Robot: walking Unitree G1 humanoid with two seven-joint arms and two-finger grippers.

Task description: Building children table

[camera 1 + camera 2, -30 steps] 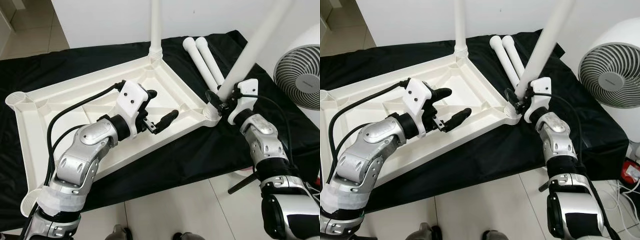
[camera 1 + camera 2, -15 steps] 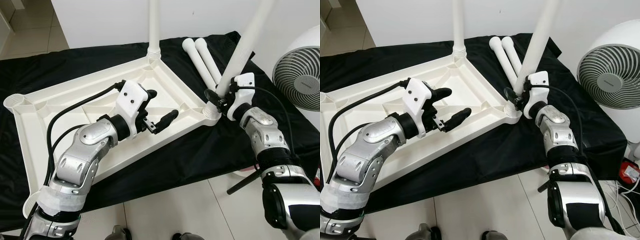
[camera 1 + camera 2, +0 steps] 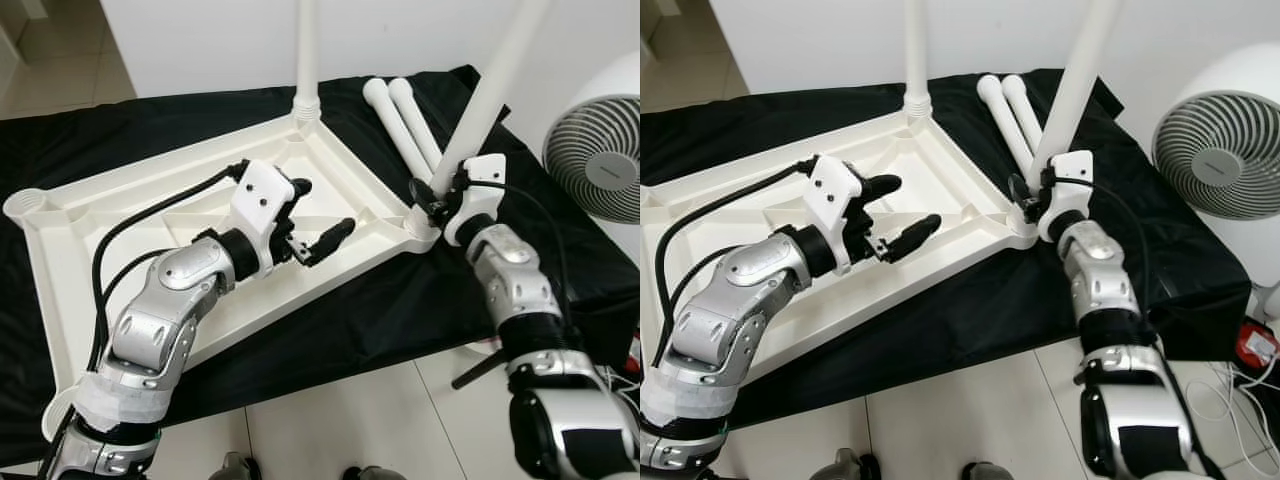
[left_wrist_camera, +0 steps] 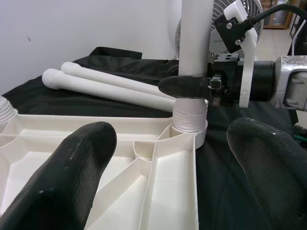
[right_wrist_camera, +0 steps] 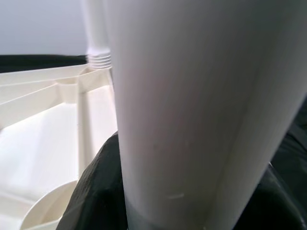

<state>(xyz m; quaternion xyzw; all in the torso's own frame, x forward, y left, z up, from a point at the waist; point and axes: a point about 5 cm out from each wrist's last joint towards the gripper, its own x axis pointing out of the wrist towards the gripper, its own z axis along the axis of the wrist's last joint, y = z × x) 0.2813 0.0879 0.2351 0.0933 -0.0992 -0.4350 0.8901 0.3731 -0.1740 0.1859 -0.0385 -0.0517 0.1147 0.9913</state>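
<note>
Beside the tabletop [image 3: 150,200] corner, right pincer [image 4: 192,86] clamps the leg [image 4: 194,38].

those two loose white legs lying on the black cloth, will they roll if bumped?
Probably. The two loose legs are smooth round tubes lying side by side, so a nudge would likely roll them, though the black cloth may damp it. They look like stiff, light plastic. Their bulbous ends could make them curve as they roll.

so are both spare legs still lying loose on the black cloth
Yes, the two spare legs lie side by side on the black cloth, beyond the upturned tabletop.
</note>
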